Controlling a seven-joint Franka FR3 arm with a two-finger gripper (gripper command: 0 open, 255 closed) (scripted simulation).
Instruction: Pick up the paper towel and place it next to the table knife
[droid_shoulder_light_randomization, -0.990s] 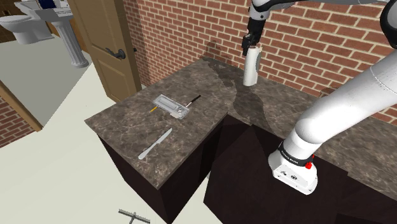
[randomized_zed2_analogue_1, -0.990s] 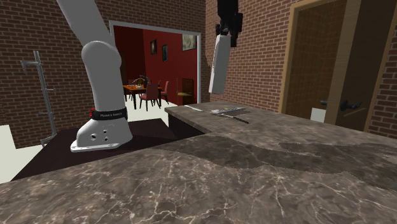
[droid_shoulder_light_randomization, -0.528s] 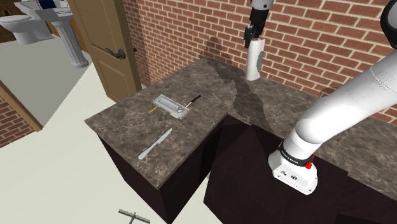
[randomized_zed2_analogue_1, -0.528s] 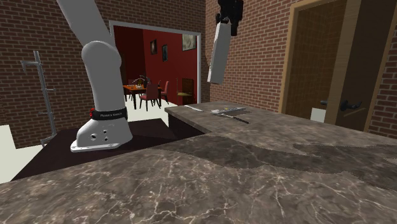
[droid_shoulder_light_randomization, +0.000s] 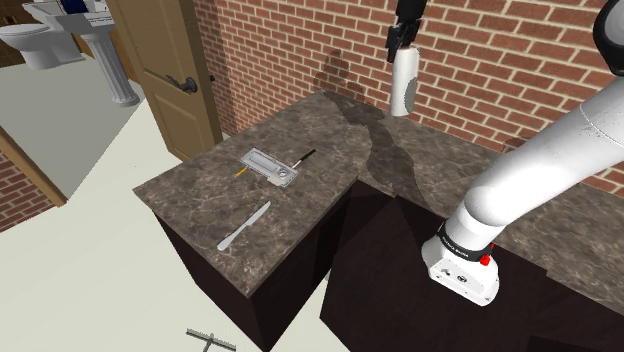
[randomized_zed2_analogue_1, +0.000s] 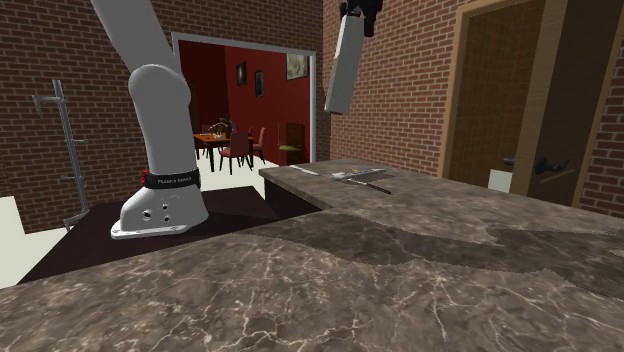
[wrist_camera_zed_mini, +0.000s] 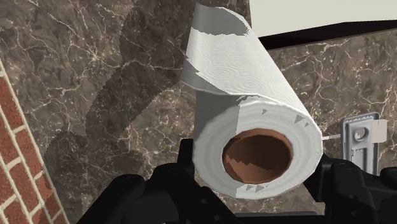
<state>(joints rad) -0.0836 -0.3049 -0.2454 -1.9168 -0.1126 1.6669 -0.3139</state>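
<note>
My gripper is clamped on the top end of the paper towel, which hangs above the counter in the shoulder view's upper right; the table knife lies lower left, well apart.

Counts, shoulder view first.
- Paper towel roll: one, top of frame, right of centre.
- Table knife: one, left of centre.
- Grey tray: one, above the knife in the frame, with two thin stick-like items at its edges.
- Robot arm: one, right side.
- Wooden door: one, upper left.
- Toilet: one, and pedestal sink: one, both in the upper left corner.
- Rake-like tool: one, bottom edge.

Second exterior view.
- Framed pictures: three, upper middle.
- Dining table: one, left of centre. The chairs around it are too small to count.
- Metal rack: one, left side.
</note>
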